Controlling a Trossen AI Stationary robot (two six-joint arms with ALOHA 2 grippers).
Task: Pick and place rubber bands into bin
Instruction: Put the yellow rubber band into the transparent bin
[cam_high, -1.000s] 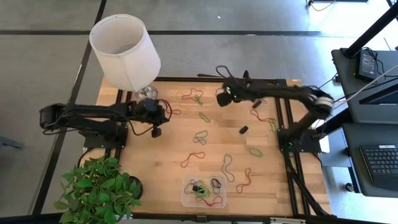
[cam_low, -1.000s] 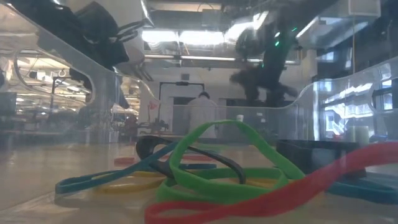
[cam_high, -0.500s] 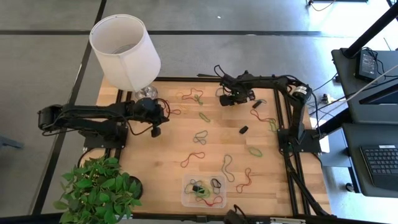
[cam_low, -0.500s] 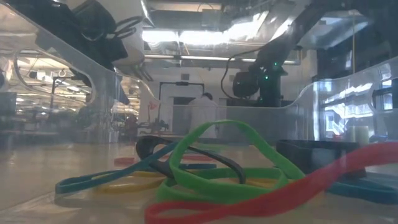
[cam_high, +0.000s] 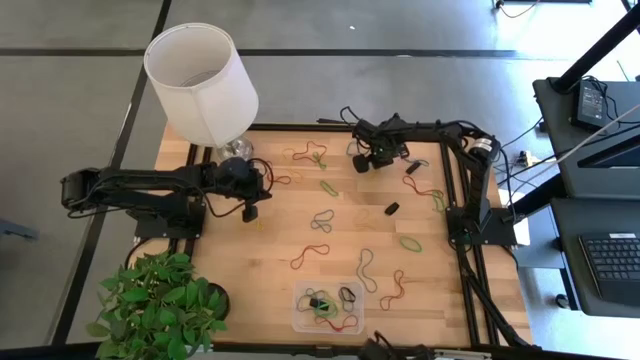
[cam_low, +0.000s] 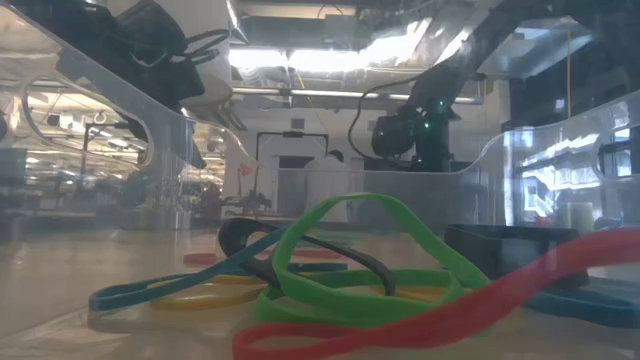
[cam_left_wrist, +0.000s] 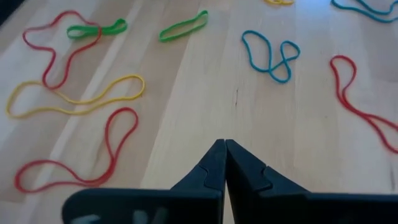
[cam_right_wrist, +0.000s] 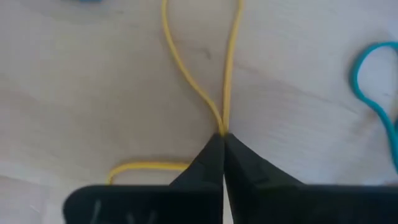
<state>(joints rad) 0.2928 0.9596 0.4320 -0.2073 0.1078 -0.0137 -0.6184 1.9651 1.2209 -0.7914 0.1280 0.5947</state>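
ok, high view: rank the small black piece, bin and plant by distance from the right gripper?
1. small black piece, mid-table, nearest the right gripper.
2. bin, front edge, centre.
3. plant, front-left corner.

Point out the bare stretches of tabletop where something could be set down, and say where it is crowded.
Bare wood lies between the plant and the bin, below the left gripper, and along the right rail near the table's lower right corner. The middle and far edge are crowded with rubber bands, where the right gripper pinches a yellow band.
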